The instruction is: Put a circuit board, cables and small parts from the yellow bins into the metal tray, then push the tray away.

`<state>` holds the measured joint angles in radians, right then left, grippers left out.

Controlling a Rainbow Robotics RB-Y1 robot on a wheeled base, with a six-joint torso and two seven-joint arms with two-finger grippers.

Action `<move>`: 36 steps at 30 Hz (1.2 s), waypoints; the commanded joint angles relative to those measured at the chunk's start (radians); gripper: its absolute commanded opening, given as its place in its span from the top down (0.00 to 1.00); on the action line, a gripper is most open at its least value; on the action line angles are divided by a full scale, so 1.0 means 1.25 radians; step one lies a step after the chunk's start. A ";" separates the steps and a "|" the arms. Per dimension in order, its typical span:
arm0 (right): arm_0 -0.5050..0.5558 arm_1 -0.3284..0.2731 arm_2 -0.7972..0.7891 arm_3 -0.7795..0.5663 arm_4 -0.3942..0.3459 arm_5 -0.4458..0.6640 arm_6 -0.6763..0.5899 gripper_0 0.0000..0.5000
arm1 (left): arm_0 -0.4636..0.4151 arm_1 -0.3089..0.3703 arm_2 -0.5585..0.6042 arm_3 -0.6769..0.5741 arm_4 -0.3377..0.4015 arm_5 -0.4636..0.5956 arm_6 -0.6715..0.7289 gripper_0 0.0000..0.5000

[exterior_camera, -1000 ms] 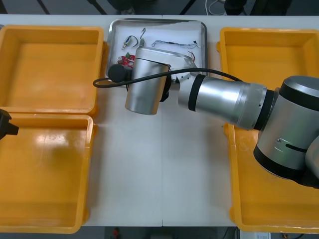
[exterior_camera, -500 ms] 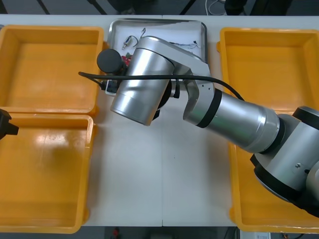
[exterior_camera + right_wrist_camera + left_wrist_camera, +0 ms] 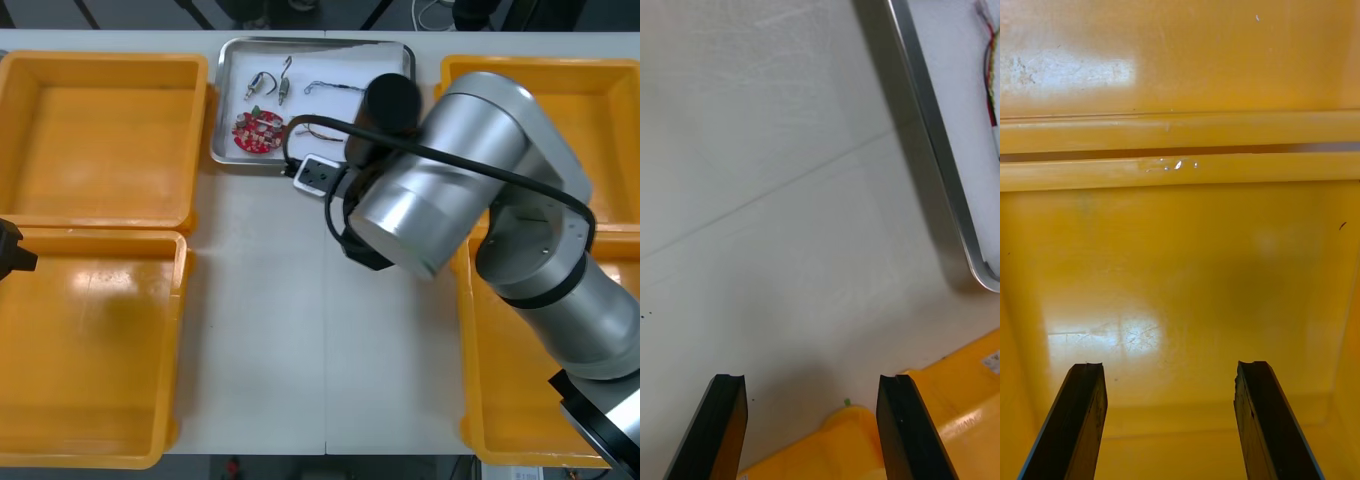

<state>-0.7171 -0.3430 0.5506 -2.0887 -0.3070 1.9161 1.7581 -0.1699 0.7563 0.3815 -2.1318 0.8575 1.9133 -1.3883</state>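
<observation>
Front view: the metal tray (image 3: 312,42) lies at the far edge of the bench (image 3: 300,330), between the yellow bins (image 3: 100,130). Inside it lie a round red circuit board (image 3: 258,131), small metal parts (image 3: 266,82) and thin cables (image 3: 335,87). The right arm (image 3: 440,190) hangs over the tray's near right corner; the left arm (image 3: 10,250) sits well left of the tray.

Right wrist view: the right claw (image 3: 812,427) is spread, pinching nothing, over bare bench just off the tray's rim. A red and yellow cable (image 3: 989,67) lies inside the tray.

Left wrist view: the left claw (image 3: 1171,424) is spread above the floor of one of the yellow bins.
</observation>
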 commanded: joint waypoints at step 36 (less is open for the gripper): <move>0.534 -0.262 -0.749 -0.302 -0.373 0.003 -0.422 0.00 | 0.014 0.031 0.022 -0.024 0.006 0.005 -0.012 0.00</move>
<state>-0.1062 -0.6313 -0.3283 -2.4351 -0.7527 1.9170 1.2401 -0.1687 0.7563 0.3828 -2.1322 0.8578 1.9133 -1.3883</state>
